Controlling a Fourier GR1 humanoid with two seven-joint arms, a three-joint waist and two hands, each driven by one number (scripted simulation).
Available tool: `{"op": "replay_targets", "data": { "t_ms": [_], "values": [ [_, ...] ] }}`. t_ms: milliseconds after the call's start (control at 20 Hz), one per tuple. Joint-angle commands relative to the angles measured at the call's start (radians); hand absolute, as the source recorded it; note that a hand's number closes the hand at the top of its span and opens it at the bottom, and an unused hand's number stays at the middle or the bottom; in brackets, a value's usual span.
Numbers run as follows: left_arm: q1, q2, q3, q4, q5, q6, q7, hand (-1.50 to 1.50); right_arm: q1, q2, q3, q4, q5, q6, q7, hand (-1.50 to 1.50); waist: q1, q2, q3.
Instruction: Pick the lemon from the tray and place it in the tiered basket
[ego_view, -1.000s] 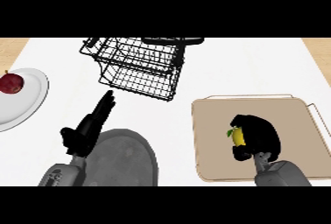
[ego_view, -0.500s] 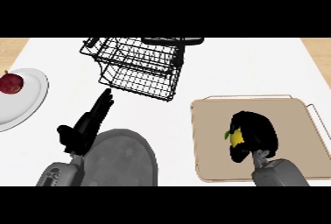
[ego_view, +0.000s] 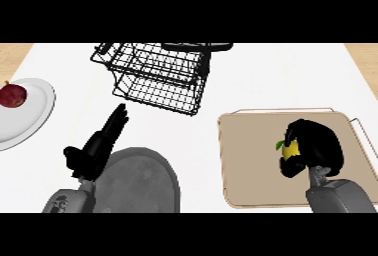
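A yellow lemon (ego_view: 291, 148) with a green leaf shows over the tan tray (ego_view: 251, 165) at the right. My right hand (ego_view: 317, 147) is curled round the lemon and hides most of it. The black wire tiered basket (ego_view: 159, 75) stands at the back centre of the white counter. My left hand (ego_view: 100, 145) rests at the lower left, fingers straight and pointing up toward the basket, holding nothing.
A white plate (ego_view: 29, 112) with a dark red apple (ego_view: 12, 95) sits at the left edge. A grey round pan (ego_view: 140, 182) lies at the front, under my left forearm. Bare counter lies between the tray and the basket.
My right hand has closed a little more round the lemon and shifted slightly. The left hand has barely moved.
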Motion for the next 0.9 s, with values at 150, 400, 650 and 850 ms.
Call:
{"op": "replay_targets", "data": {
  "t_ms": [150,400,650,850],
  "values": [
    [0.035,-0.017,-0.023,-0.017,-0.010,-0.009,-0.008,0.00,-0.047,0.086,-0.097,-0.163,-0.125,-0.083,-0.028,1.50,-0.004,-0.002,0.001],
    [0.024,0.005,0.017,0.038,-0.003,-0.023,-0.058,0.00,-0.177,0.126,-0.128,-0.317,-0.197,-0.062,0.000,1.50,-0.002,-0.001,0.000],
    [-0.048,-0.016,0.014,0.020,-0.011,-0.001,0.026,0.00,-0.467,0.180,-0.097,-0.293,-0.157,0.058,0.208,1.50,0.007,0.000,-0.001],
    [-0.008,0.011,0.022,-0.038,0.001,-0.034,0.020,0.00,-0.664,0.221,-0.157,-0.154,-0.176,0.057,0.271,1.50,0.017,0.001,-0.001]
  ]
}}
